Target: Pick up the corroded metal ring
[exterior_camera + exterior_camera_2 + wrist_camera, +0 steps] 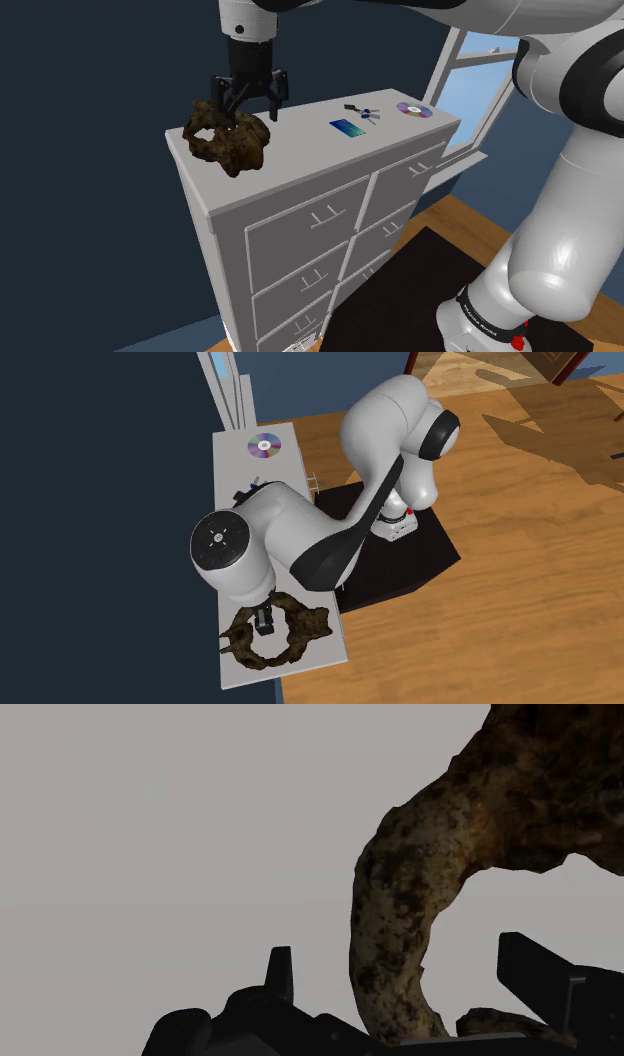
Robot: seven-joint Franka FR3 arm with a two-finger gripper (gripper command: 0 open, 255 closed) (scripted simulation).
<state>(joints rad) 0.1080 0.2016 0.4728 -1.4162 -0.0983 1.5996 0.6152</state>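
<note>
The corroded ring (228, 140) is a lumpy brown and rust-coloured loop lying at the end of the white dresser top (320, 150) nearest the shoulder view's left. My black gripper (243, 108) points straight down at the ring's far side with its fingers spread. In the wrist view one stretch of the ring (400, 934) runs between the two fingers (540, 979), with a gap on each side, so nothing is clasped. From the second exterior view the ring (290, 642) shows under the wrist, and the gripper (264, 620) sits over its rim.
Further along the dresser top lie a blue card (348, 127), a small bunch of keys (360, 111) and a disc (414, 109). A window (470, 70) stands behind that end. The dresser front has several drawers, and a dark wall runs behind.
</note>
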